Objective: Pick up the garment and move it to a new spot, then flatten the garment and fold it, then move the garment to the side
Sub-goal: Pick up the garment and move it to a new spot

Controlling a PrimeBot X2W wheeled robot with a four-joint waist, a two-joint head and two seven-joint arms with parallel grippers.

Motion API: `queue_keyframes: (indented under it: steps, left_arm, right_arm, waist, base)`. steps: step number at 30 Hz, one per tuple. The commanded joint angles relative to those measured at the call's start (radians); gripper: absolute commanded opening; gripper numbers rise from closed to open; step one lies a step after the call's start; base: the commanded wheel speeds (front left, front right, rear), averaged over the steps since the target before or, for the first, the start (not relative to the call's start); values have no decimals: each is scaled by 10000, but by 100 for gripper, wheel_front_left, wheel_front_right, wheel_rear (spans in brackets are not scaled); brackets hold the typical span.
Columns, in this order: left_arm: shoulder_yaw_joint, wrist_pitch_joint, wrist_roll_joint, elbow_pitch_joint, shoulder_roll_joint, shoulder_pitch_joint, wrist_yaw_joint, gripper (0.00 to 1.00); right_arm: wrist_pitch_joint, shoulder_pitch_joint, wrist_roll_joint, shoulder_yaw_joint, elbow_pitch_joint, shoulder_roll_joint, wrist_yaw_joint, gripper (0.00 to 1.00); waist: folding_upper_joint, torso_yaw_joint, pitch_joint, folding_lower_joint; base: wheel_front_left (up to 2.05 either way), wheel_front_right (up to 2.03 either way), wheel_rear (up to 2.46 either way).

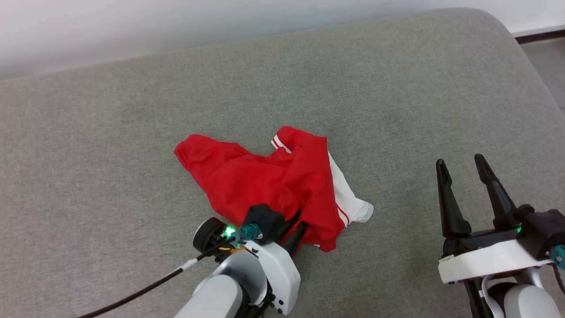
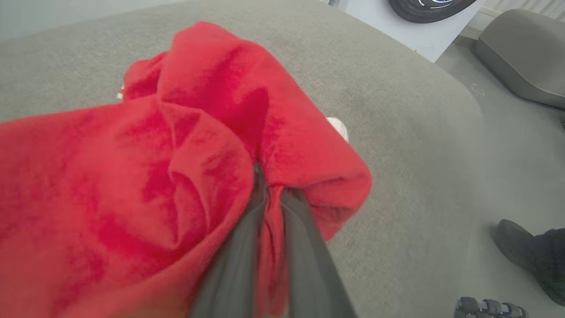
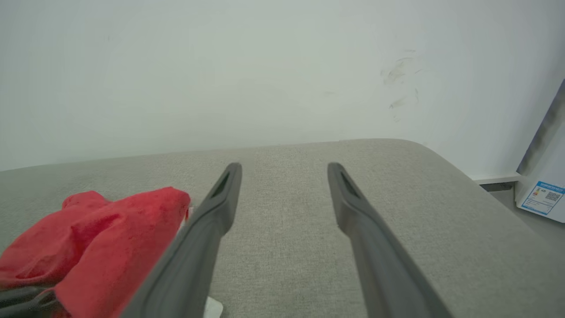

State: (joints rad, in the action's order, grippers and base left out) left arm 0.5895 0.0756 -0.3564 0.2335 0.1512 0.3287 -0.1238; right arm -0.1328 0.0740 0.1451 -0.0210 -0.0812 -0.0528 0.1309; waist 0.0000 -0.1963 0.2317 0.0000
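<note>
**Q:** Red jersey cloth is pinched at the lower left of the head view. By what?

**A:** By the left hand (image 1: pixel 296 229). Its two dark fingers (image 2: pixel 234 256) stand close together, clamped on a fold of the garment (image 1: pixel 260 181). In the left wrist view the cloth bunches over both tips.

**Q:** Where does the garment lie?

**A:** It lies crumpled near the middle of the grey pad (image 1: pixel 110 132), with its near edge at the left hand. The red body spreads to the left. A strip of red-and-white stripe trim (image 1: pixel 282 145) shows at the far side. One white sleeve (image 1: pixel 353 205) spills out on the right and rests on the pad.

**Q:** What stands to the right of it?

**A:** The right hand (image 1: pixel 459 160), well apart from the garment. Its fingers are spread wide, with the tips pointing up the head view. In the right wrist view, bare pad shows between them, with the pale wall (image 3: pixel 282 66) beyond and the red heap at the lower left.

**Q:** And farther right?

**A:** In the left wrist view, past the pad's rounded edge, a person's dark shoe (image 2: pixel 516 245) is on the floor (image 2: pixel 507 168).
</note>
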Motion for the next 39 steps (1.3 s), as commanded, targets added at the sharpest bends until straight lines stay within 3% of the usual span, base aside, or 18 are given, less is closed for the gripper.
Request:
queue_keyframes:
  steps: [1,2,3,4,12,17,24,27,33,39]
  left_arm:
    - [187,-26,7,26,91,-93,-38,0]
    - [274,-86,12,-22,84,-83,-45,5]
    - [353,-85,13,-32,78,-64,-41,41]
    - [431,-151,33,-66,91,-22,-45,100]
    - [297,-1430,-93,-610,-129,-125,72,100]
    - [-401,-2481,-197,-1069,-139,-374,688,100]
    - [-1759,-3145,-239,-1205,332,-933,1836,100]
    - [-2660,-3290,-388,-1061,946,-1602,2268,100]
    - [-3303,-3347,-531,-1042,1453,-2434,2502,100]
    - [-3329,-3355,-481,-1312,1524,-2794,2612,100]
  right_arm:
    - [-92,181,31,52,80,29,-3,100]
    - [-100,202,-4,63,106,30,-1,100]
    - [-116,217,-23,84,141,30,-1,100]
    - [-115,225,-51,84,178,30,-3,100]
    - [146,1,-257,30,313,28,-3,100]
    - [441,-292,-413,36,232,27,-3,100]
    - [804,-722,-450,129,38,14,-3,100]
    - [1064,-1078,-429,170,-80,-69,-3,100]
    - [1316,-1401,-430,145,-291,-126,-3,100]
    - [1491,-1534,-396,119,-435,-120,-3,100]
  waist:
    - [0,15,98,0]
    - [0,73,81,0]
    - [0,145,35,0]
    - [0,215,-37,0]
    - [0,732,-910,0]
    - [0,1078,-1480,0]
    - [0,1408,-2002,0]
    - [0,1548,-2300,0]
    - [0,1643,-2449,0]
    - [0,1724,-2438,0]
  base:
    - [0,0,0]
    - [0,0,0]
    - [0,0,0]
    - [0,0,0]
    - [0,0,0]
    - [0,0,0]
    - [0,0,0]
    - [0,0,0]
    - [0,0,0]
    - [0,0,0]
